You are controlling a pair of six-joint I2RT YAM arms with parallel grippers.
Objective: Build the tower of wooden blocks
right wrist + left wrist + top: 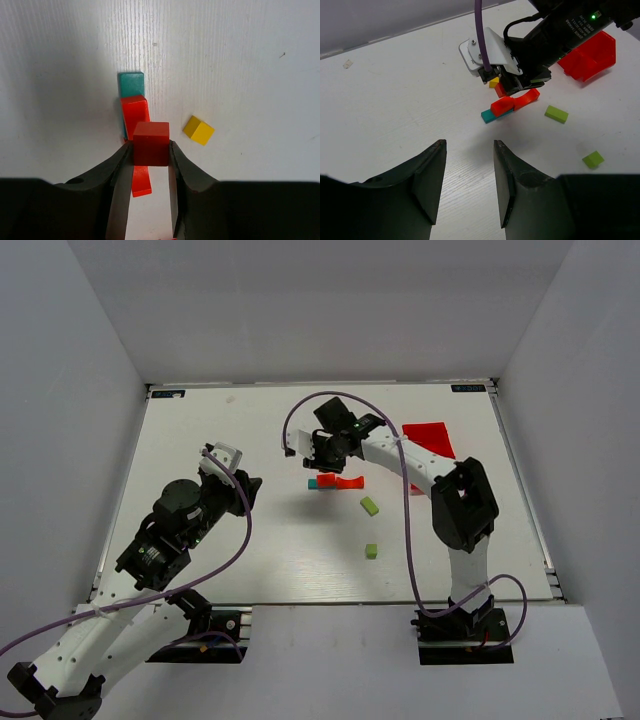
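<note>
Right wrist view, centre: right gripper [150, 146], fingers clamped on either side of an orange-red cube [150, 143]. The cube is held above the stack, apparently for setting on top.

Same view, just above the cube: wood block tower [335, 482], two tiers so far. A teal bar [131, 84] lies flat on the table [250, 540] as a base, with a red bridge-shaped piece [514, 103] resting along it.

Right of the stack: yellow cube [198, 130], loose, close by, likely kept for a later tier.

Top external view, lower right of the stack: two lime-green blocks [370, 505] [371, 551], apart from each other, unused.

Upper right: red bin [428, 438], clear of the build.

Left wrist view, bottom: left gripper [468, 150], fingers spread, holding nothing, well back from the stack and probably kept out of the way.
</note>
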